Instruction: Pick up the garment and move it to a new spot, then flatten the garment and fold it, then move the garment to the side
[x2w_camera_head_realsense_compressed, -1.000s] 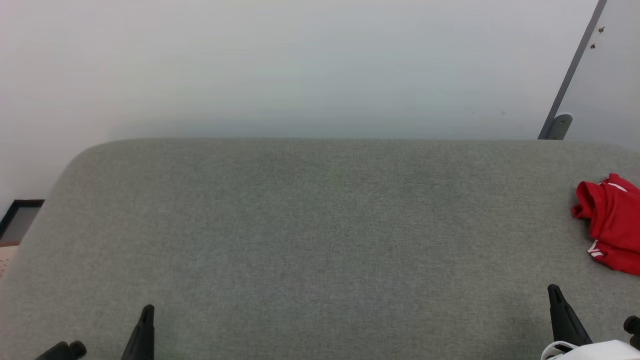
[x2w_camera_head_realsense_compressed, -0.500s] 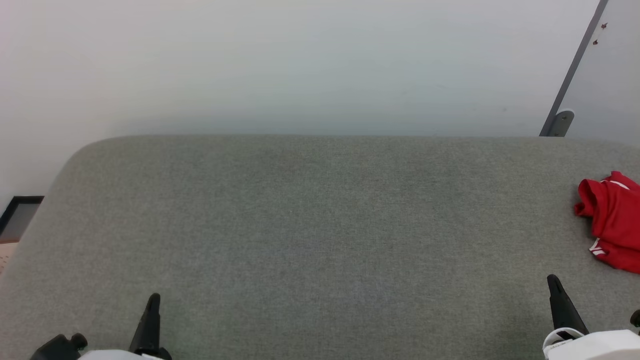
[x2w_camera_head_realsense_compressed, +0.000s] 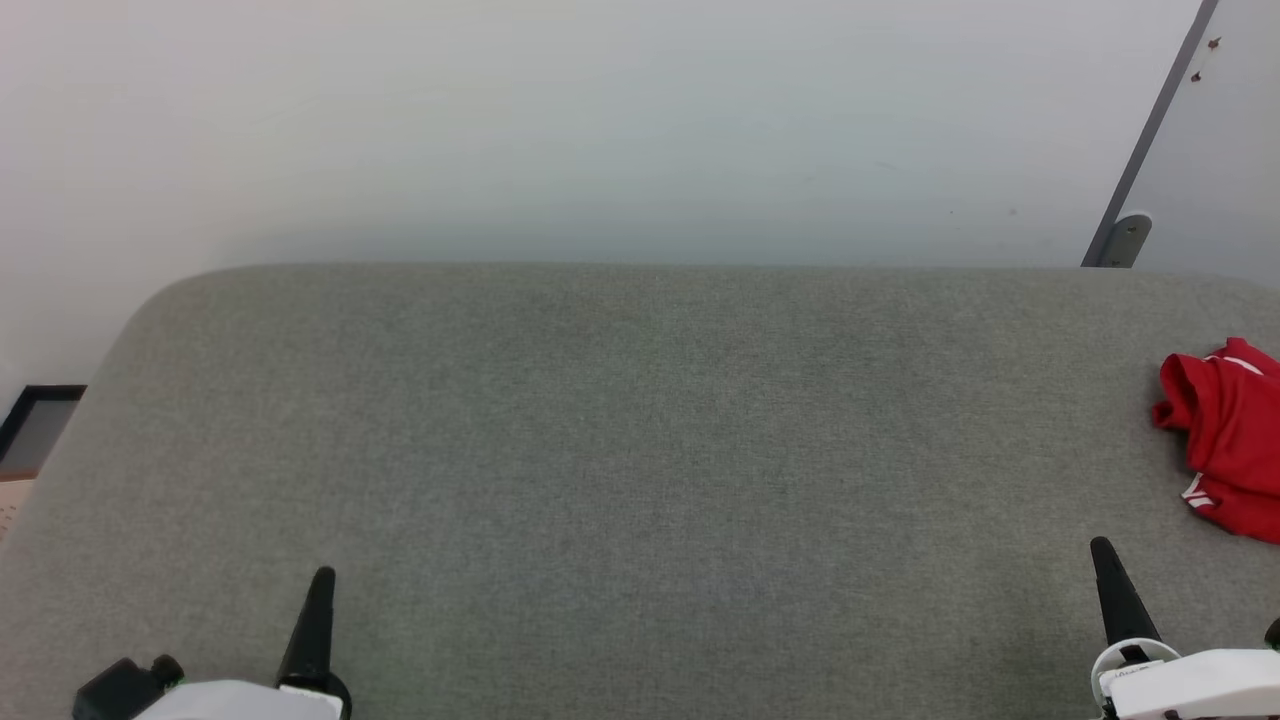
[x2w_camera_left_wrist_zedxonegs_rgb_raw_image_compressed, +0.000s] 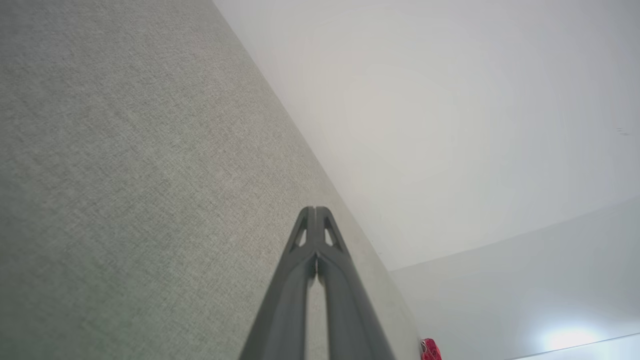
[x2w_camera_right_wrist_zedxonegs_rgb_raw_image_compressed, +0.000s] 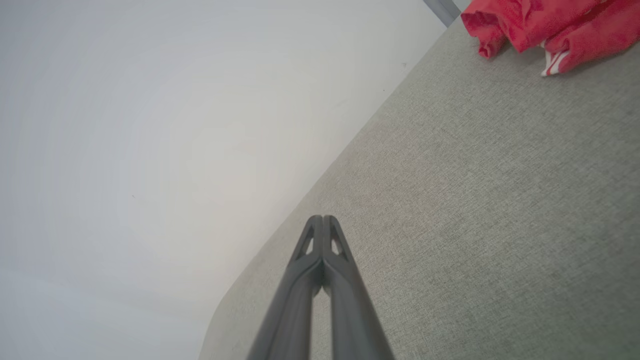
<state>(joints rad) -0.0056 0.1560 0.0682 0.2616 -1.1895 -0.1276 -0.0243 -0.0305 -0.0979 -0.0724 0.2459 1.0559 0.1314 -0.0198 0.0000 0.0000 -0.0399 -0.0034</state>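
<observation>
A broad grey fabric-covered pad (x2w_camera_head_realsense_compressed: 640, 450), rounded at its far left corner, is bounded by a pale wall (x2w_camera_head_realsense_compressed: 600, 130); bare pad lies between the left gripper (x2w_camera_left_wrist_zedxonegs_rgb_raw_image_compressed: 314, 209) and right gripper (x2w_camera_right_wrist_zedxonegs_rgb_raw_image_compressed: 322, 218). The crumpled red jersey garment (x2w_camera_head_realsense_compressed: 1222, 430) is laid at the pad's right edge, near the right gripper. Both jaws are pressed together.

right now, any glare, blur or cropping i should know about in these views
Head view: even soft light, sharp, shirt cut by the right edge. Left wrist view: glare patch on the wall at lower right; left claw soft at base. Right wrist view: no glare, shirt cut by the top edge.
</observation>
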